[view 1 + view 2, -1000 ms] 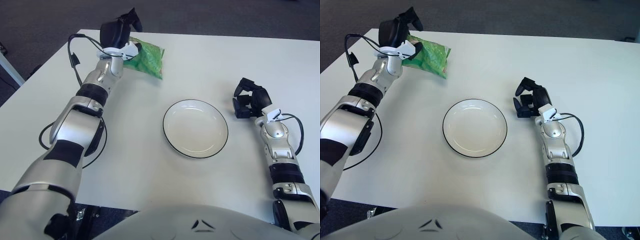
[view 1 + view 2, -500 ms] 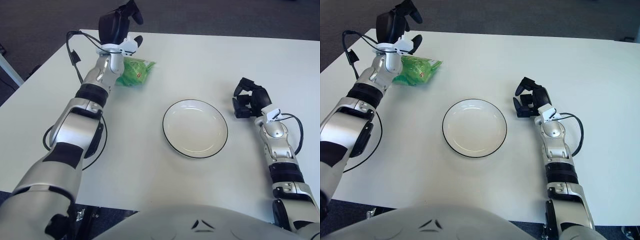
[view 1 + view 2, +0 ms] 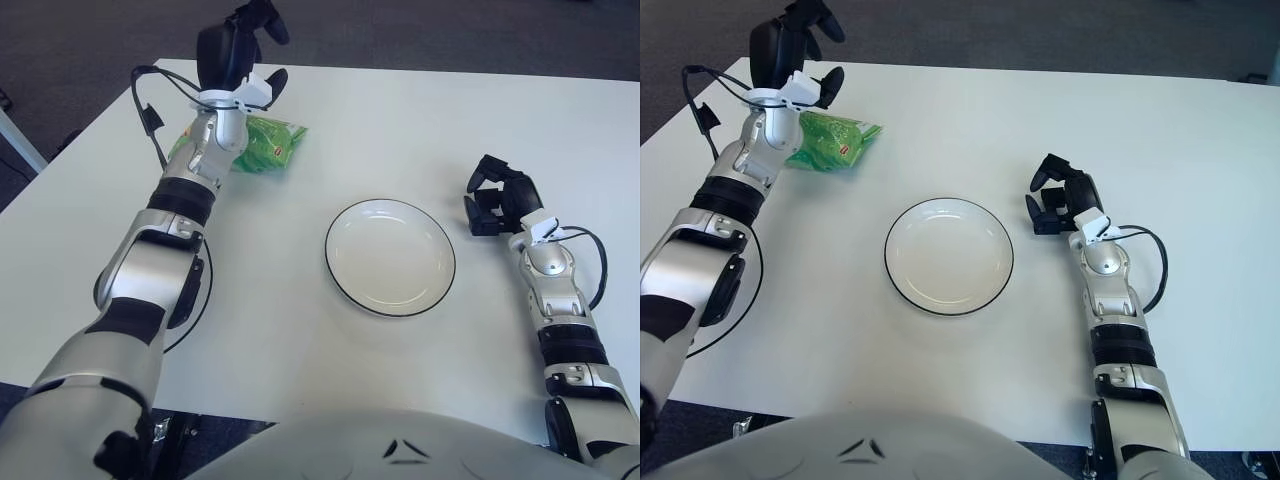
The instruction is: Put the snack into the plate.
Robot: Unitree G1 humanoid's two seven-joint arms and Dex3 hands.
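Observation:
A green snack bag (image 3: 266,145) lies flat on the white table (image 3: 420,110) at the far left. My left hand (image 3: 252,48) hovers just above and behind it, fingers spread, holding nothing; the wrist hides the bag's middle. The empty white plate (image 3: 390,257) with a dark rim sits mid-table, well right of and nearer than the bag. My right hand (image 3: 497,196) shows right of the plate, fingers curled on nothing.
A black cable (image 3: 150,110) loops along my left forearm near the table's left edge. The table's far edge runs just behind the left hand, with dark floor (image 3: 450,30) beyond.
The snack bag has left my left hand and dropped to the table, now lying closer to the arm. The left hand opened and lifted slightly. The right hand has not moved.

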